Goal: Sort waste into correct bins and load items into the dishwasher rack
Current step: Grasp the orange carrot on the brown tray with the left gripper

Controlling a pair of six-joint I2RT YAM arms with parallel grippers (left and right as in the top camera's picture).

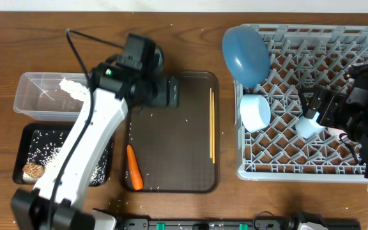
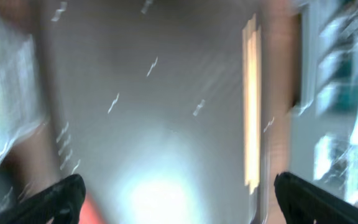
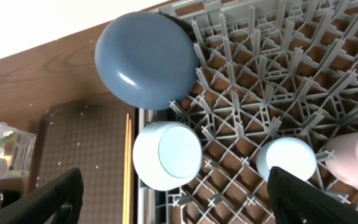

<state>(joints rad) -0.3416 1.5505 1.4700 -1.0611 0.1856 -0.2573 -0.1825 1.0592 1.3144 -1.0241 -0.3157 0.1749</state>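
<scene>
Loaded dishwasher rack (image 1: pixel 363 38); carrot (image 1: pixel 134 168) and chopsticks (image 1: pixel 212 121) lying on the serving tray (image 1: pixel 171 128).
The thin, stiff, light chopsticks are judged slippery, best pinched together mid-length. The left gripper (image 2: pixel 179 190) is held spread wide above the serving tray; the right gripper (image 3: pixel 173 180) is poised wide over the dishwasher rack, nothing held.

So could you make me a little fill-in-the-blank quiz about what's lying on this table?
1. The large blue plate leans in a corner of the grey ___.
2. The only orange thing on the brown serving tray is a ___.
3. The brown food lump sits in the shallow tray whose colour is ___.

Missing words: rack; carrot; black.
</scene>
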